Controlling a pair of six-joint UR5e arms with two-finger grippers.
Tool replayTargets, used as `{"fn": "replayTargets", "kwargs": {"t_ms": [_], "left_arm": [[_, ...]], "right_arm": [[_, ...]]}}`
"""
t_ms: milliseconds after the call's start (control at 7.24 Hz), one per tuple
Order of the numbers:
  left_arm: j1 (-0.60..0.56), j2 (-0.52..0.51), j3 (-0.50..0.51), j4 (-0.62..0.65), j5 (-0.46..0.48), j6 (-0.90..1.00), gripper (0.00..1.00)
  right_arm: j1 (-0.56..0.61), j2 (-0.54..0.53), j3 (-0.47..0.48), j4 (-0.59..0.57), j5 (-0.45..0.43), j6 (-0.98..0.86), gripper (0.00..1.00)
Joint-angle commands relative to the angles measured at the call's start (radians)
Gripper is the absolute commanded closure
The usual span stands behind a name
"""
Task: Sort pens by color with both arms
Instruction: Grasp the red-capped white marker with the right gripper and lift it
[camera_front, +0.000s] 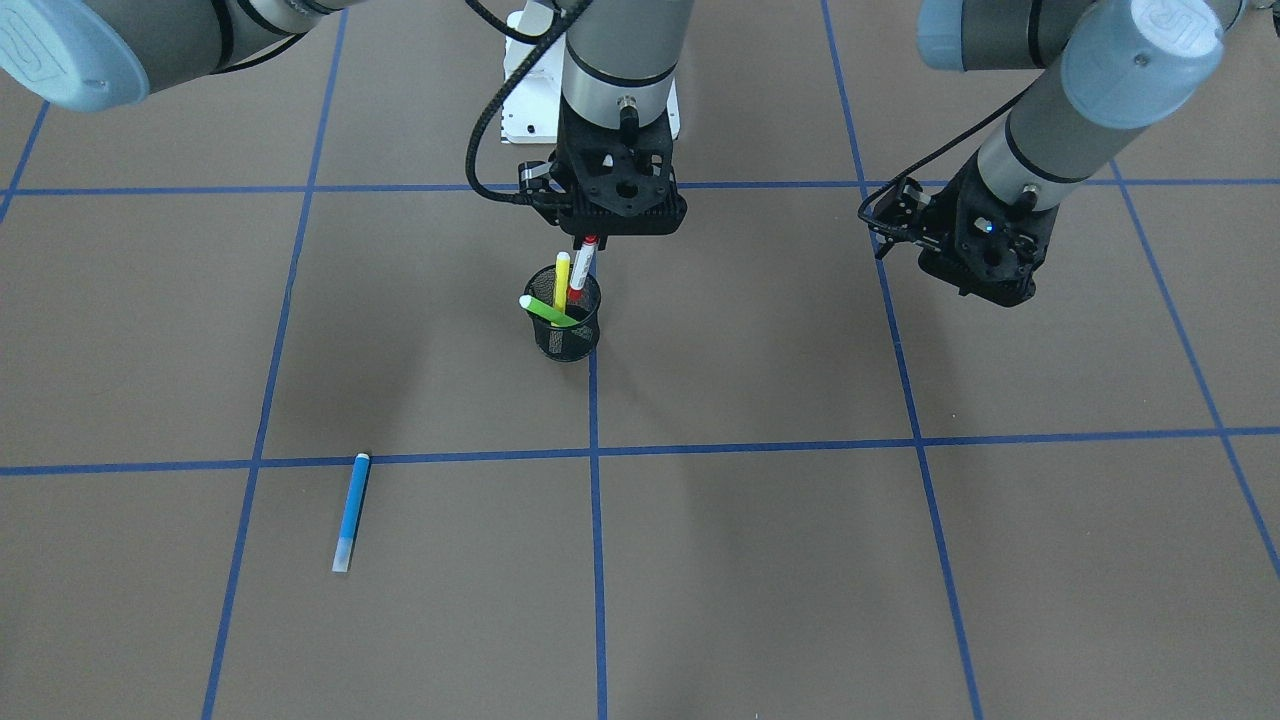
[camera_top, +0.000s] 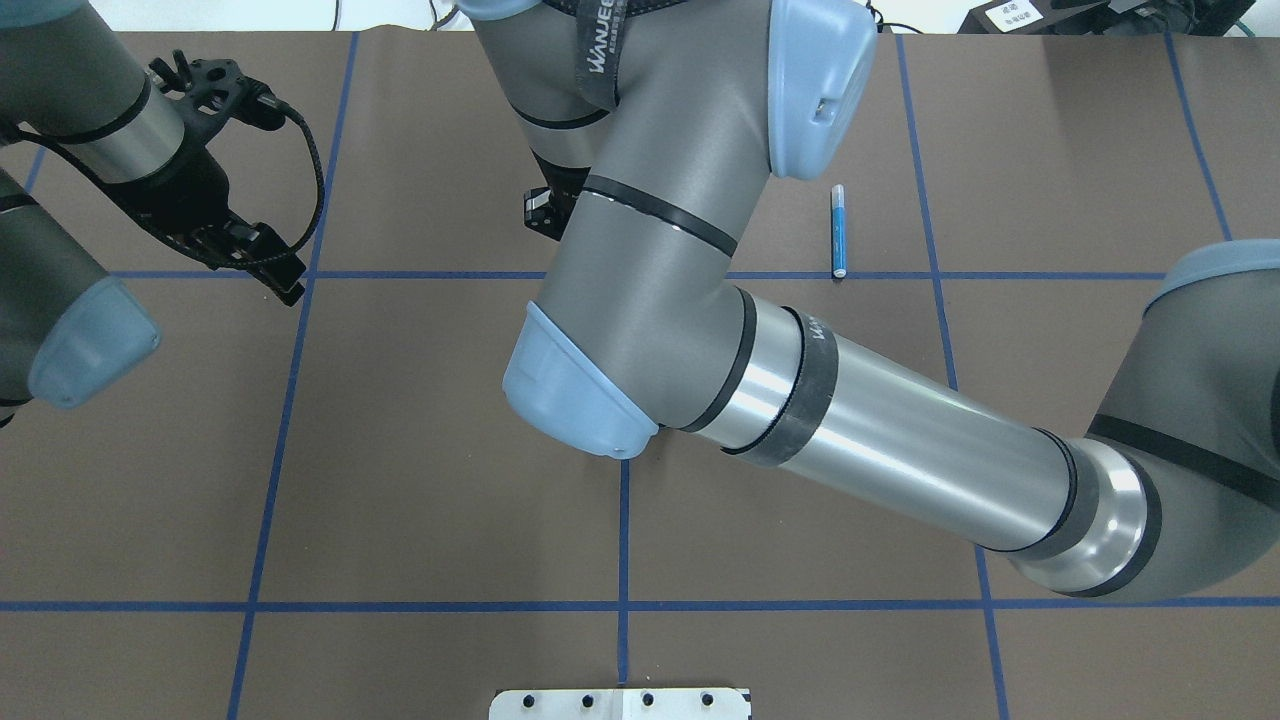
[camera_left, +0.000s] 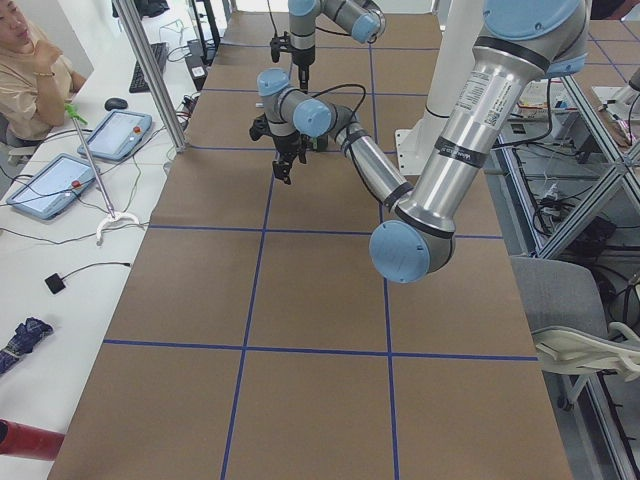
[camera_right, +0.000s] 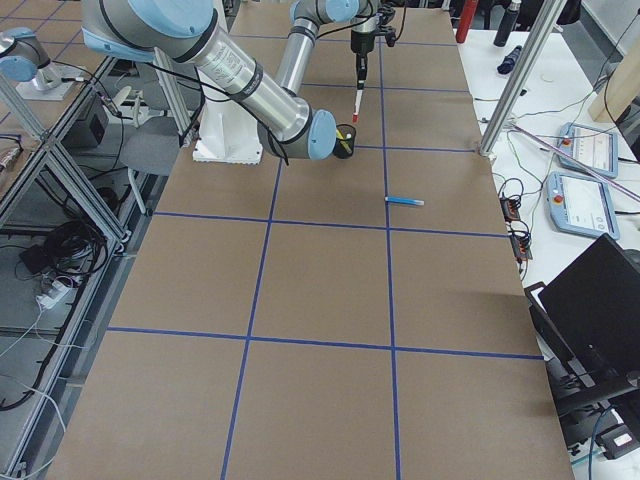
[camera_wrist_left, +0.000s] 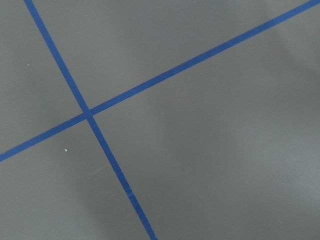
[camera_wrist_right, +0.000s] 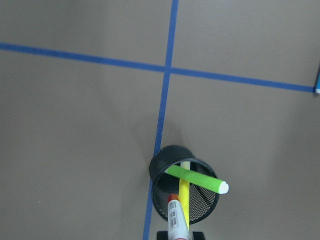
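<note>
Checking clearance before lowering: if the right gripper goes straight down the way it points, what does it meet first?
The right gripper carries the white pen, which would lead into the black mesh cup, probably grazing the yellow pen close beside it; depth is unclear.

A black strap (camera_top: 598, 60) on the right arm (camera_top: 880, 430) reads "WANJE", cut off; the white-barrelled pen (camera_wrist_right: 176, 220) bears illegible print.
</note>
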Motion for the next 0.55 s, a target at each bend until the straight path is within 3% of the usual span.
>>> {"fn": "replayTargets", "kwargs": {"t_ms": [0,276,414], "left_arm": [[0.002,0.0,0.004,-0.001,-0.001,0.0,0.0],[0.002,-0.004,0.005,-0.001,0.001,0.0,0.0],[0.002,-0.008,0.007,-0.001,-0.001,0.0,0.0]], "right_arm": [[0.004,-0.048,0.018,0.106,-0.184,0.024,1.0],[0.005,-0.222,-0.008,0.476,-0.334,0.064,1.0],[0.004,-0.247,-0.061,0.574,-0.404,0.066,1.0]]}}
